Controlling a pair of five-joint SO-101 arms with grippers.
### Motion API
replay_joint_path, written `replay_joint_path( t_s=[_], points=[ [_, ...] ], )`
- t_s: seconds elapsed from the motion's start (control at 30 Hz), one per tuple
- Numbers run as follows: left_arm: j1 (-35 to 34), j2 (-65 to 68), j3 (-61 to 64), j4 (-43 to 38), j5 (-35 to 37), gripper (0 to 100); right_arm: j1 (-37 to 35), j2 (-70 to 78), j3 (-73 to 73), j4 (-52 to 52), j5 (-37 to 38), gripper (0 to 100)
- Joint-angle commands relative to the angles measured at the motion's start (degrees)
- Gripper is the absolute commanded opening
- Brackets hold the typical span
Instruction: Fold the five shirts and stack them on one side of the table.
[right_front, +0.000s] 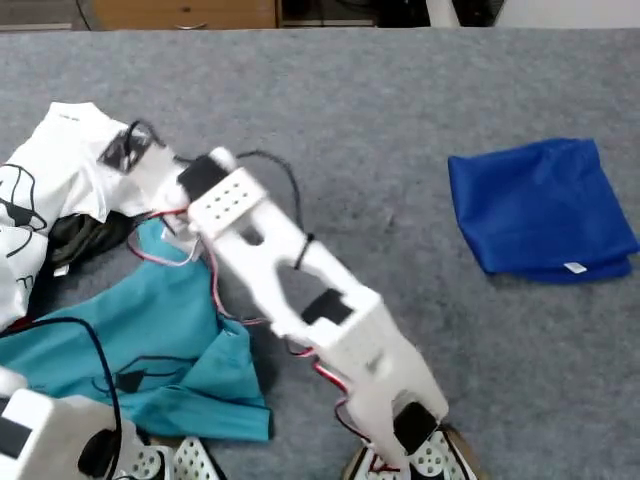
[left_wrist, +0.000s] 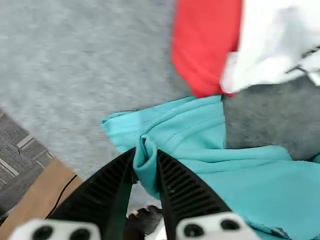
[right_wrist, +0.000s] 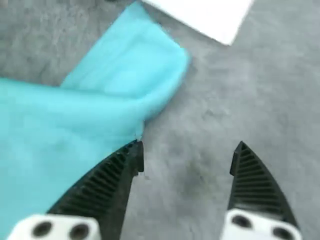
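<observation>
At the table's (right_front: 380, 110) near left corner a teal shirt (right_front: 150, 330) lies rumpled and spread out. The left gripper (left_wrist: 146, 162) is clamped on a fold of its edge. Just beside the teal cloth, the right gripper (right_wrist: 187, 162) hangs with jaws wide over bare table. Farther along the left edge, a crumpled white shirt (right_front: 60, 170) with black print covers part of a red shirt (left_wrist: 207, 45). Near the right edge lies a folded blue shirt (right_front: 540, 205).

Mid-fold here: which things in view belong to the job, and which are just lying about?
Job: teal shirt, pinched in the left gripper; white shirt; red shirt; folded blue shirt; right gripper, open beside the teal shirt.
Lying about: wooden cabinet behind the table; floor tiles beyond its edge.
</observation>
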Motion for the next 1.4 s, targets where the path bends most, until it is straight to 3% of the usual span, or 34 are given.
replay_joint_path(
  t_s=[0.0, 0.3, 0.53, 0.77, 0.93, 1.2, 1.37],
  points=[
    [-4.75, -2.59, -6.95, 0.62, -2.64, 2, -0.92, 5.76, -11.21, -1.41, -3.69, 28.6],
    [-6.68, -2.59, -14.95, 0.62, -2.46, 2, -8.66, 21.49, -40.66, 9.85, -5.63, 28.5],
    [-9.76, -3.38, -19.52, 0.62, -2.64, 2, -15.43, 25.54, -52.44, 19.6, -5.71, 28.5],
    [-10.2, -3.3, -19.87, 0.62, -2.64, 2, -16.31, 29.67, -47.08, 18.81, -5.71, 26.1],
    [-10.02, -3.3, -16.7, 0.62, -2.64, 2, -15.69, 30.55, -44.7, 20.31, -5.45, 0.9],
    [-8.26, -3.21, -13.27, 0.62, -2.64, 2, -6.99, 25.1, -43.21, 22.51, -5.8, 0.2],
    [-4.66, -3.21, -9.76, 0.62, -2.73, 2, -1.36, 13.05, -25.45, 22.59, -5.8, 0.2]
  ],
)
